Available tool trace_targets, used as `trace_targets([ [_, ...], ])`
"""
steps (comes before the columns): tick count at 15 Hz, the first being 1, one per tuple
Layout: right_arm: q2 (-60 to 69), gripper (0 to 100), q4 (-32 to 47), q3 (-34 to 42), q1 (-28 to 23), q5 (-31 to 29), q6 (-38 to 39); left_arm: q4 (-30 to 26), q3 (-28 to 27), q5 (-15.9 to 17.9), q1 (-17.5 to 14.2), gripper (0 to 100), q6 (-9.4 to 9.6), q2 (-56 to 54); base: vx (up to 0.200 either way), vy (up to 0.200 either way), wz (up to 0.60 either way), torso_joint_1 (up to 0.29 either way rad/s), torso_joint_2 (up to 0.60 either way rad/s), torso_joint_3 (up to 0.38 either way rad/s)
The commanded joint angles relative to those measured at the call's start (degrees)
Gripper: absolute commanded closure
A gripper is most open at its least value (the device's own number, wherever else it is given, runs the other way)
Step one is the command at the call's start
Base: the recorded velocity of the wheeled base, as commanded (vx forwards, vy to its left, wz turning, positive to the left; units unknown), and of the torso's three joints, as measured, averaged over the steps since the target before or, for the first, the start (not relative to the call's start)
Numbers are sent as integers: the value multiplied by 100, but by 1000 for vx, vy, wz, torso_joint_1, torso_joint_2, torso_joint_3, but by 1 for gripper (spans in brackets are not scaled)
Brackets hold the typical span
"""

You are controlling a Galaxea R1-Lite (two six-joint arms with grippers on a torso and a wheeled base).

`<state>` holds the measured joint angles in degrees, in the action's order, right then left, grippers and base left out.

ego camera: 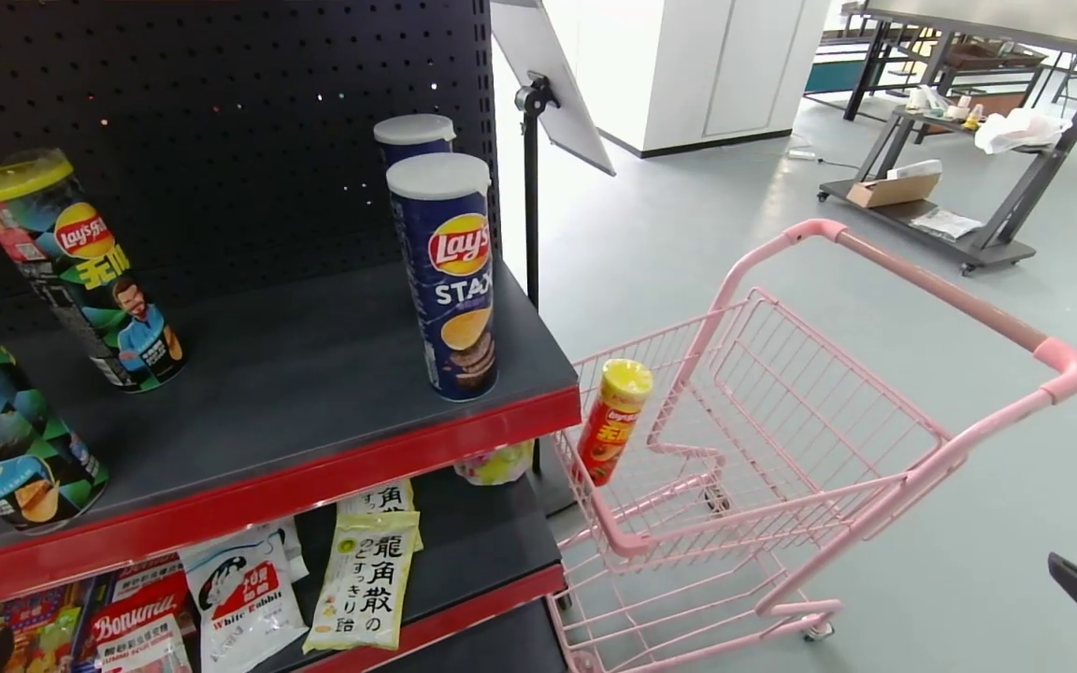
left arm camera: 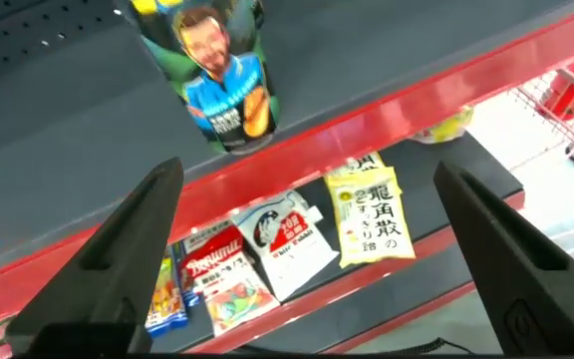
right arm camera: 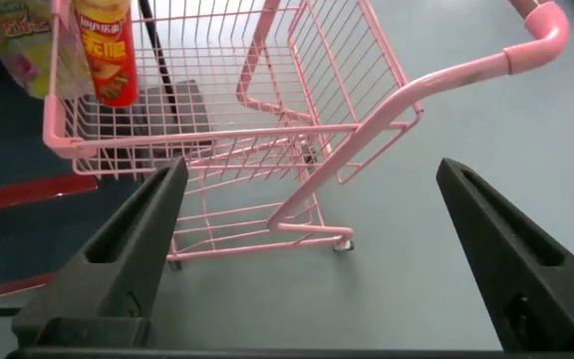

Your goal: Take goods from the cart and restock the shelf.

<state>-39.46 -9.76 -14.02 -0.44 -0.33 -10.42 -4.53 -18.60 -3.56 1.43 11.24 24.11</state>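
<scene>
Pink cart (ego camera: 940,290), one red can (ego camera: 613,421)

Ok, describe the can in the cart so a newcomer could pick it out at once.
Find the pink wire cart to the right of the black shelf. In its basket, in the corner nearest the shelf, is a red can with a yellow lid. It is the only item in the basket; the shelf holds blue cans with white lids and green-patterned cans.

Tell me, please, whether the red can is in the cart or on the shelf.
In the cart: the red can stands inside its wire basket, in the corner nearest the shelf.
</scene>
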Motion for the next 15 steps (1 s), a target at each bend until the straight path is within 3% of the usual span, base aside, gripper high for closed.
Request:
trace_targets([
  [1, -35, 0, -8, 40, 0, 7, -4, 5, -3, 4, -2, 0, 1, 6, 0, 0, 0, -154, 403, 232],
  [8, -870, 0, -69, 31, -9, 33, 32, 5, 15, 13, 7, 0, 1, -12, 0, 0, 0, -179, 475, 296],
  [12, -2487, 0, -430, -1129, 378, 402, 190, 5, -12, 84, 7, 0, 71, 94, 0, 0, 0, -36, 104, 65],
  [13, -3120, 0, -869, -1331, 431, 701, 497, 5, 15, 567, 7, 0, -227, 190, 0, 0, 0, 0, 0, 0],
  [14, -3525, 0, -1265, -1340, 492, 921, 629, -4, -91, 831, -20, 0, -333, 313, 0, 0, 0, 0, 0, 0],
  [15, -3850, 0, -1555, -1358, 536, 1228, 629, -4, -223, 839, -20, 0, -324, 445, 0, 0, 0, 0, 0, 0],
])
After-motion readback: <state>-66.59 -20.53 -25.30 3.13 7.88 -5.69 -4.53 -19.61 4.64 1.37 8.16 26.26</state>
